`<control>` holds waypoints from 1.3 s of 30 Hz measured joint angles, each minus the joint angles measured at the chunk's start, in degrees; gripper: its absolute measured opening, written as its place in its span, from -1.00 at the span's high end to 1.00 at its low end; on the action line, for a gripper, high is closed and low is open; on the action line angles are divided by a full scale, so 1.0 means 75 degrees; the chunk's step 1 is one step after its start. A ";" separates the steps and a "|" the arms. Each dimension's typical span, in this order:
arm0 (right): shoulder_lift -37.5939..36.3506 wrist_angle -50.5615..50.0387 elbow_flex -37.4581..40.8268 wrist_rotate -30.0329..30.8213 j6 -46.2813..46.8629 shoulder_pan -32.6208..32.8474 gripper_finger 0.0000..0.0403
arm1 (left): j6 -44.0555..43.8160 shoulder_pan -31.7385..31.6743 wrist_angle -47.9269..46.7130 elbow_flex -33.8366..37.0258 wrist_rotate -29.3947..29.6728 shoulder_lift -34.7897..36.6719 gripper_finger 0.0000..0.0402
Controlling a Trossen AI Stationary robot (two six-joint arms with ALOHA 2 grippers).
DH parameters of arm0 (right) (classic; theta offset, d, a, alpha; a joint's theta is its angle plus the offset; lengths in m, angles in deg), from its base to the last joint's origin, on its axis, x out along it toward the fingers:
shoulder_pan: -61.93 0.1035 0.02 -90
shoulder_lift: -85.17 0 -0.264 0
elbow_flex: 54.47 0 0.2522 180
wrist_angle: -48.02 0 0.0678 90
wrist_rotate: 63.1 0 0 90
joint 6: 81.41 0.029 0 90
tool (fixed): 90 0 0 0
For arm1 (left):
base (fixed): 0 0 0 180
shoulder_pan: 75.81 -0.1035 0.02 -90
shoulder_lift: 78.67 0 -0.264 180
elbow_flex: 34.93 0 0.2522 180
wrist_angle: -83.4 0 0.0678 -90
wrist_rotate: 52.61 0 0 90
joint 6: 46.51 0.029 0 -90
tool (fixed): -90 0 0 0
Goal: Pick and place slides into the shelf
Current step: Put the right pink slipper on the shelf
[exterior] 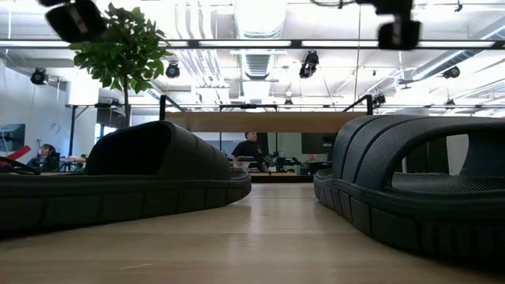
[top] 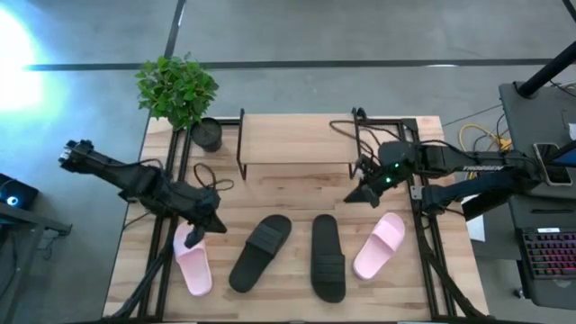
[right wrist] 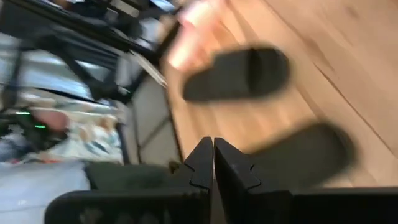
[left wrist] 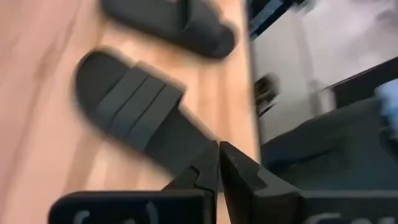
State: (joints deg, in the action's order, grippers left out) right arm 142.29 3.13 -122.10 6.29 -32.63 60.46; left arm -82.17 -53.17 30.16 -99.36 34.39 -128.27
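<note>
Four slides lie in a row near the table's near edge: a pink one (top: 192,261), two black ones (top: 261,253) (top: 328,257), and a second pink one (top: 380,245). The low view shows the black pair close up (exterior: 126,177) (exterior: 418,189). The shelf (top: 297,148) stands at the far middle, a wooden plank between black side frames. My left gripper (top: 200,229) (left wrist: 219,163) is shut and sits over the far end of the left pink slide. My right gripper (top: 364,193) (right wrist: 213,157) is shut, between the shelf's right frame and the right pink slide.
A potted plant (top: 177,88) stands at the table's far left corner, beside the shelf. Black metal frame rails run along the left (top: 166,261) and right (top: 430,243) table sides. Bare wood (top: 297,193) lies between shelf and slides. A person (exterior: 251,150) shows far behind the table.
</note>
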 joint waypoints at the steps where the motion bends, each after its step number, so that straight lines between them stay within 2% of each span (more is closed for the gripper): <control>1: 0.0006 -0.0360 0.0001 0.0069 0.0067 0.0059 0.96 | 0.0002 0.0182 -0.0184 -0.0120 0.0242 -0.0024 1.00; 5: 0.0012 -0.1281 0.0008 0.0581 0.0213 0.0417 0.96 | -0.0373 0.0892 -0.1058 -0.0528 0.1119 -0.0247 1.00; 9: 0.0012 -0.1453 0.0017 0.0878 0.0367 0.0767 0.96 | -0.0766 0.1604 -0.1887 -0.0866 0.1695 -0.0769 1.00; 14: 0.0012 -0.1428 0.0017 0.1162 0.0697 0.1198 0.96 | -0.1214 0.2254 -0.3052 -0.1192 0.1882 -0.1690 1.00; 17: 0.0012 -0.1565 0.0013 0.1163 0.1192 0.1550 0.96 | -0.1265 0.2431 -0.3341 -0.1253 0.1871 -0.2231 1.00; 22: 0.0028 -0.3265 0.0012 0.1110 0.2476 0.2342 0.96 | -0.1430 0.2456 -0.3308 -0.1253 0.1847 -0.2822 1.00; 27: 0.0050 -0.5081 0.0034 0.1126 0.3718 0.2992 0.96 | -0.1601 0.2429 -0.2983 -0.1205 0.1843 -0.2859 1.00; 32: 0.0139 -0.5200 0.0064 0.1242 0.4229 0.3440 0.96 | -0.1609 0.2323 -0.2414 -0.1183 0.1838 -0.2409 1.00; 39: 0.0758 -0.5211 0.0104 0.1150 0.4252 0.3902 0.94 | -0.1613 0.2172 -0.0880 -0.0986 0.1771 -0.1533 1.00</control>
State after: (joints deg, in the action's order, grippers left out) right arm 147.97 -35.95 -121.32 14.91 -0.74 89.73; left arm -94.27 -36.88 23.56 -106.75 47.67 -139.76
